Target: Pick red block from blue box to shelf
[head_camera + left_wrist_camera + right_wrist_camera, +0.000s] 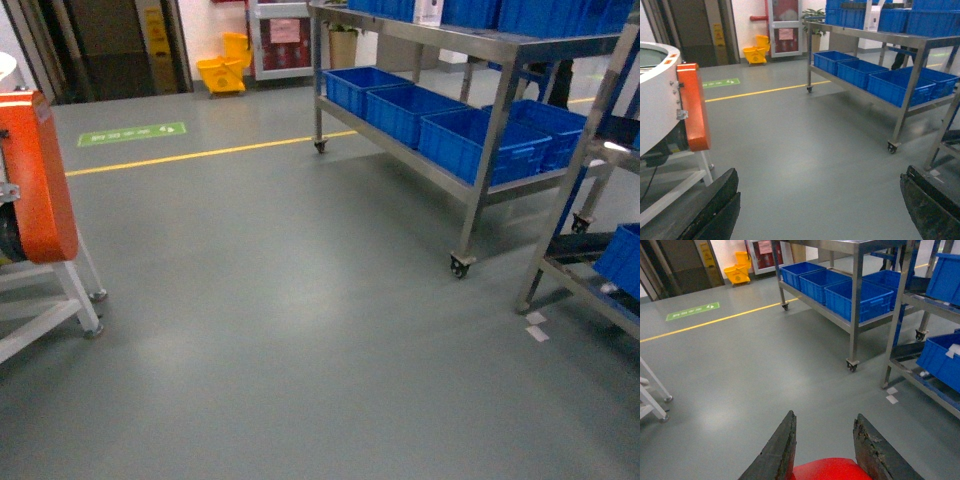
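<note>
Two end effectors: right (824, 450) pinches the red block (827, 470), orientation hidden; left (820, 210) spread.

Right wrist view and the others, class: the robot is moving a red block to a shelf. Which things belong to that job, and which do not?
Belong:
- red block, between the right gripper fingers
- shelf

Just standing about:
- dark blue crates
- yellow mop bucket
- orange-sided machine

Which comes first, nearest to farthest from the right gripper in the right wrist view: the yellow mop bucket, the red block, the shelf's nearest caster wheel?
1. red block, between the right gripper fingers, bottom edge.
2. caster wheel of the shelf, ahead, slightly right.
3. yellow mop bucket, far back left by the wall.
</note>
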